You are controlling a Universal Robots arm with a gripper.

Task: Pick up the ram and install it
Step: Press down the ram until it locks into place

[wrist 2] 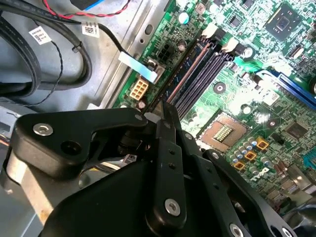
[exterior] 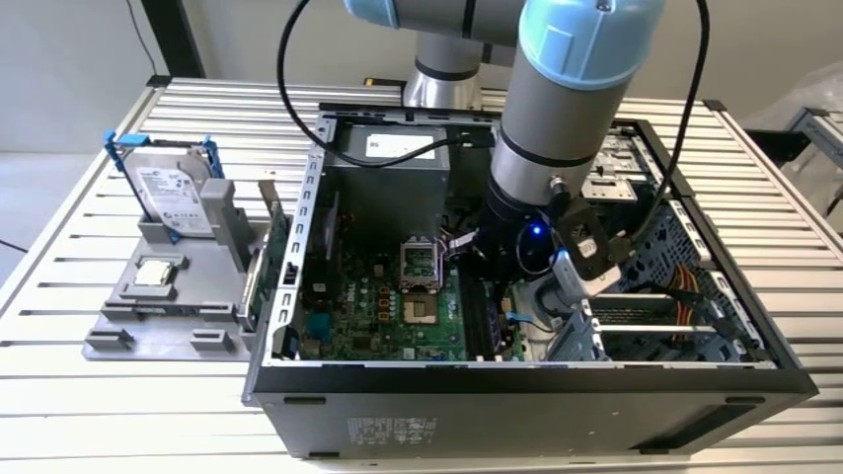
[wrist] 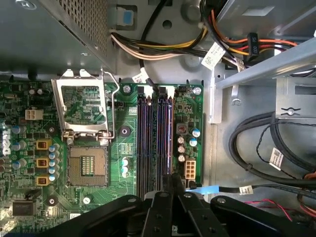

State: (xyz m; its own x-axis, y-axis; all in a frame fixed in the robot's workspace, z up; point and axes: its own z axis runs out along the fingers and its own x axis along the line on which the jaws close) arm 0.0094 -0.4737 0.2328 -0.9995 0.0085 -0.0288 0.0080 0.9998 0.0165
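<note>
Metal walls of the open computer case [exterior: 527,380] close in the working space on every side. The case lies on the slatted tabletop [exterior: 79,415], and the arm [exterior: 567,118] reaches down through its open top toward the exterior view's right of the motherboard.

In both wrist views the hand [wrist: 173,180] [wrist 2: 160,109] is drawn narrow, its fingers almost together, with the tips at one end of the bank of memory slots [wrist: 154,138]. From the tips a thin dark blue strip, which I take to be the ram [wrist 2: 185,66] [wrist: 168,138], runs along the outermost slot, the one just beside the white connector [wrist: 190,169]. I cannot tell whether the tips pinch its end or only press on it, nor whether it is fully seated.

Room here is tight. Just past the connector comes the board's edge, then a grey sheet-metal upright [wrist: 215,98], and beyond that loops of black cable [wrist: 256,143]. On the other side of the slots lies the open processor socket [wrist: 88,170] with its frame lifted, separated from the slots by a band of bare green board.

Outside the case, at the exterior view's left, a grey holder [exterior: 132,326] stands on the tabletop. It carries the upright hard drive [exterior: 172,193] and the small silver processor [exterior: 158,272], both well apart from the hand.
</note>
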